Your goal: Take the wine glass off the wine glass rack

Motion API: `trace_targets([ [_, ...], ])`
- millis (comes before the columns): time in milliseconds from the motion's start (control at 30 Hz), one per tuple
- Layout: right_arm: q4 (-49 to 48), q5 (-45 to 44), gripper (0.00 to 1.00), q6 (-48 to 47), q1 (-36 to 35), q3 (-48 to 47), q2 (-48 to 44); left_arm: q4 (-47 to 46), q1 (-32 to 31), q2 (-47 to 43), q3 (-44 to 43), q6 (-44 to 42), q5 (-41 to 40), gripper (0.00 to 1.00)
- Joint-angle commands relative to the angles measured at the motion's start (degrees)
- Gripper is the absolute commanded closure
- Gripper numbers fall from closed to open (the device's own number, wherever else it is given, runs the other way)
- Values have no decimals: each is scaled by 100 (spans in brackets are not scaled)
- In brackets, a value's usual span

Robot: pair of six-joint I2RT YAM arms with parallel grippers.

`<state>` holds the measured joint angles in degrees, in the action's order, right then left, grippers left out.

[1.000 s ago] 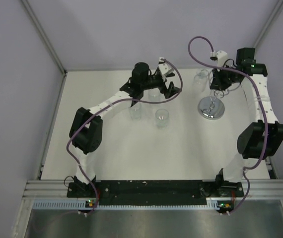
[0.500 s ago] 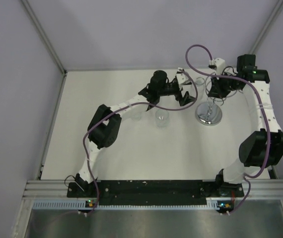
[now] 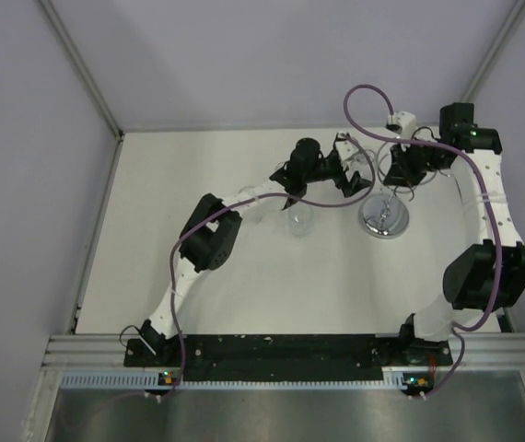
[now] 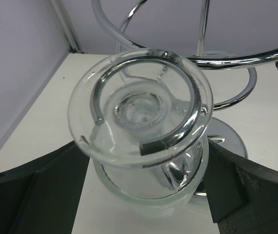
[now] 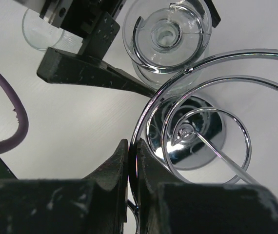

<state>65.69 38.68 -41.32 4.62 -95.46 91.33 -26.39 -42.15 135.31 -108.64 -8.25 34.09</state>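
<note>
The left gripper (image 4: 146,195) stands wide open, its black fingers (image 4: 46,190) on either side of the bowl of the clear, upside-down wine glass (image 4: 140,109). Whether they touch it cannot be told. The glass hangs by its round foot in a looped arm of the silver wire wine glass rack (image 4: 236,61), directly ahead of that gripper. The right gripper (image 5: 132,158) is pinched tight on another loop of the rack, with the shiny round base just beyond its fingertips.

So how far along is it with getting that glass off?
Done: right gripper is clamped on a wire of the wine glass rack. In hand: the open left gripper straddles the wine glass. Left: grip it and slide it free; its foot sits on the loop.
</note>
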Motion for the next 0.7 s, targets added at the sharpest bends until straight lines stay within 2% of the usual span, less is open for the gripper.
trace_targets([
  [0, 49, 720, 98, -166, -14, -544, -274, -402, -127, -30, -79, 87, -34, 9],
  [267, 102, 457, 97, -315, -23, -588, -247, -384, -4, -267, 1, 210, -315, 46],
  [400, 93, 255, 97, -350, -14, -561, -265, -481, 14, -513, 158, 210, -236, 85],
  [467, 84, 237, 97, -412, -32, -500, -291, -560, 14, -680, 369, 210, -201, 100],
  [667, -511, -219, 100, -140, -119, -184, -458, -832, 58, -1286, 1151, 297, -297, 100],
])
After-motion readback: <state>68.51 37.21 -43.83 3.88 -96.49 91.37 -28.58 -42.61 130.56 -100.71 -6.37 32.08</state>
